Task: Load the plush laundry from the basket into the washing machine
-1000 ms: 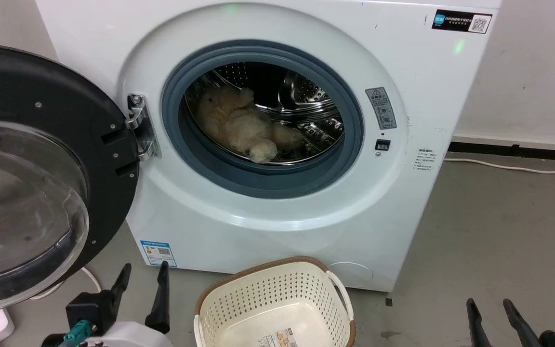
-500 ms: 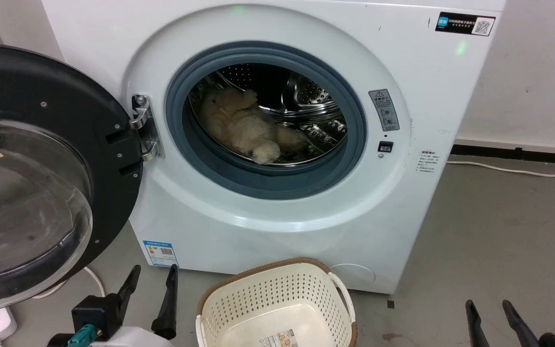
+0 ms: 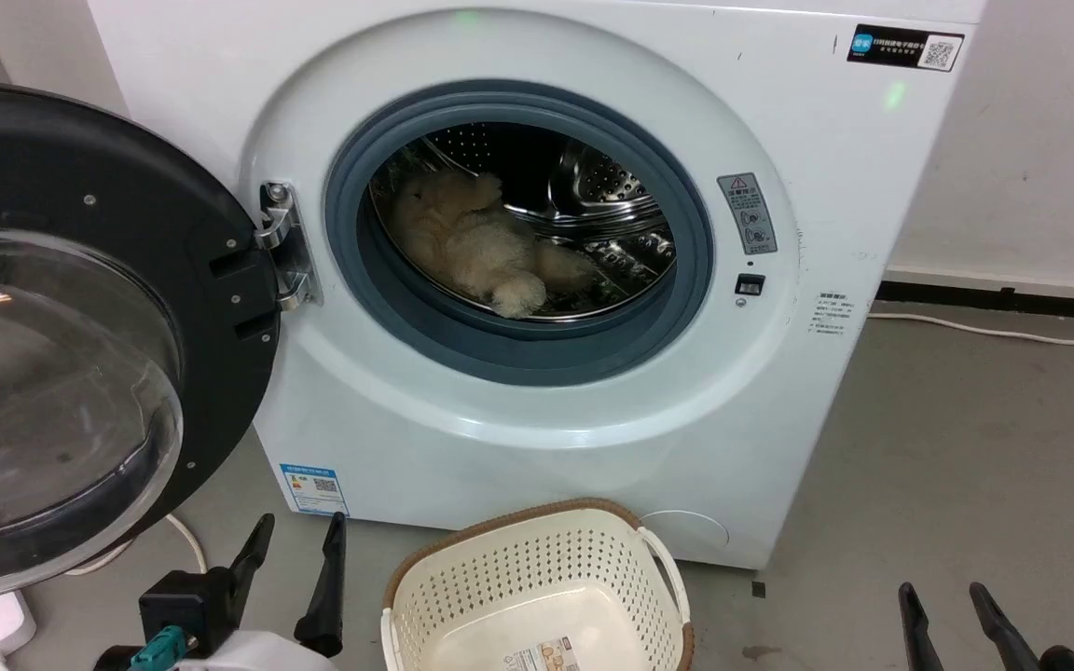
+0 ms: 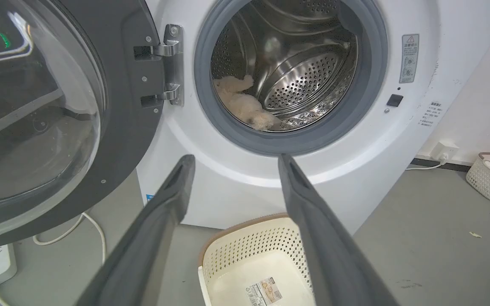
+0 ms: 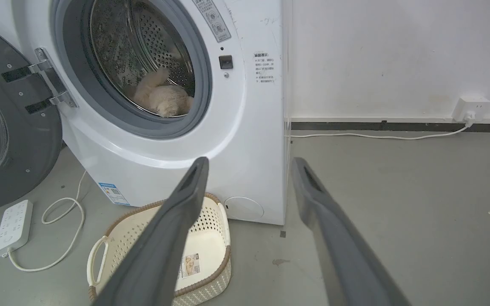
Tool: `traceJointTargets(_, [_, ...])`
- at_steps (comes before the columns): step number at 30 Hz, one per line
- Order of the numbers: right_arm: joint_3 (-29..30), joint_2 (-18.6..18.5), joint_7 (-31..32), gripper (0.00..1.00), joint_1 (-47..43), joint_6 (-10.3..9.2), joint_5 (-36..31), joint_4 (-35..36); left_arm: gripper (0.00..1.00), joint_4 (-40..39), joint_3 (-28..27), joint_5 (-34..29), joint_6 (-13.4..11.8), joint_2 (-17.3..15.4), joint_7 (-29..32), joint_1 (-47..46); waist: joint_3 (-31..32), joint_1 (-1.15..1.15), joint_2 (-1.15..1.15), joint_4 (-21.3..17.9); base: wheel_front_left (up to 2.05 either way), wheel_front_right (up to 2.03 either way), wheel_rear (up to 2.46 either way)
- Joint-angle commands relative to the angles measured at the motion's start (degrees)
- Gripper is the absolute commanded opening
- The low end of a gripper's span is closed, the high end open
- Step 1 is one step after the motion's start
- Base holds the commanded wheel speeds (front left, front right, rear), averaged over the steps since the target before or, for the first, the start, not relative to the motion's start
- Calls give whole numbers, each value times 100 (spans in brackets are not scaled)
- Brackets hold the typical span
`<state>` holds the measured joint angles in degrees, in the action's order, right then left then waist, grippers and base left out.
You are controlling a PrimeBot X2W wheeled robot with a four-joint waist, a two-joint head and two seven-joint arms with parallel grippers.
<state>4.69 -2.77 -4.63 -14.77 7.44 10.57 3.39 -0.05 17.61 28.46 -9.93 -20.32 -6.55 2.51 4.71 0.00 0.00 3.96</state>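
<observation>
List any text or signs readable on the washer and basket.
No words are legible.
Black sticker, washing machine top right: QR code, text blurred.
Grey label on its front: warning triangle, rest too small.
Small print below it: blurred.
Blue label, lower left: QR code, text unreadable.
Sticker on basket floor: unreadable.

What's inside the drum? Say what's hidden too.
A cream plush lies at the drum's left, one paw by the grey ring. No other laundry is seen; the floor under the plush and behind the ring's lip is covered.
</observation>
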Motion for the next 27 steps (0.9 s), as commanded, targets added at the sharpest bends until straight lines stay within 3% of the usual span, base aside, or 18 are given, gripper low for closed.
traceJointTargets(1, [-10, -10, 0, 100, -48, 5, 21, 0, 100, -26, 5, 52, -5, -10, -1, 78, -4, 0, 0, -2, 0, 0, 0])
traceJointTargets(8, [-12, -10, 11, 100, -28, 5, 40, -3, 100, 5, 21, 60, -1, -23, -34, 50, -19, 0, 0, -2, 0, 0, 0])
traceJointTargets(9, [-4, 0, 3, 0, 2, 0, 14, 0, 0, 9, 13, 45, 1, -1, -4, 0, -20, 0, 0, -1, 0, 0, 0])
traceJointTargets(27, [-63, -1, 65, 0, 201, 1, -130, -46, 0, 10, -226, -345, 135, 235, 89, -35, -82, 0, 0, -55, 0, 0, 0])
